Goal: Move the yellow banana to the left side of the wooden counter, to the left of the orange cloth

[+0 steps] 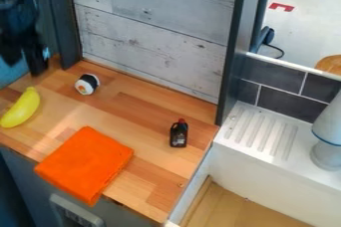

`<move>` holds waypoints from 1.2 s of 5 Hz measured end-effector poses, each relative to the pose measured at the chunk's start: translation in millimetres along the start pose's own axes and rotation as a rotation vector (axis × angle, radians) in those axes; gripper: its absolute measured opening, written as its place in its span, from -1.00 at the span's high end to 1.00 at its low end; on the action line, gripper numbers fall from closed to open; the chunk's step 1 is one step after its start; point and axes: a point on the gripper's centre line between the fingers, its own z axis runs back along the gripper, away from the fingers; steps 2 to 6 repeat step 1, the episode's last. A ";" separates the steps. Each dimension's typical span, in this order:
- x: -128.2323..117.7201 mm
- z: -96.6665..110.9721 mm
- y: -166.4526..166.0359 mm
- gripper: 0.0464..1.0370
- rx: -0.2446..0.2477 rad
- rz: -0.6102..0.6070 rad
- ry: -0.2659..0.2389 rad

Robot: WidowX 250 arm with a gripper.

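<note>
Gripper: black gripper [25, 65], upper left, hanging near the back left corner of the wooden counter [143, 109], above and behind the banana; dark against dark surroundings.
Jaws: cannot tell whether released or clenched, nor whether anything is grasped.
Banana: yellow banana [22, 108], left side of counter, lying at a slant, stem end toward the back; of the loose items, among the nearest to the gripper.
Sushi roll: small sushi roll [86, 84], black and white with an orange centre, on the counter toward the back, right of the banana and well apart from it.
Cloth: orange cloth [85, 164], folded to a rough square, front of counter; near corner hangs past the front edge.
Bottle: small dark bottle [178, 135] with red cap, right part of counter, pale label on its front; apart from the cloth.
Backboard: pale grey wood-look panel [150, 37] behind the counter, dark posts either side.
Sink: white sink [263, 139] to the right, ridged drain area; wood-coloured surface low in the basin.
Tiles: dark grey tiles [285, 105], light joints, behind the sink.
Far right: pale grey object [327, 144] with a blue line round it, standing on the sink's ledge.
</note>
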 end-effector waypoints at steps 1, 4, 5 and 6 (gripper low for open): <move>-14.3 52.5 -44.3 -0.93 -0.018 0.029 0.013; -14.3 52.5 -44.3 -0.93 -0.018 0.029 0.013; -14.3 52.5 -44.3 -0.93 -0.018 0.029 0.013; -14.3 52.5 -44.3 -0.93 -0.018 0.029 0.013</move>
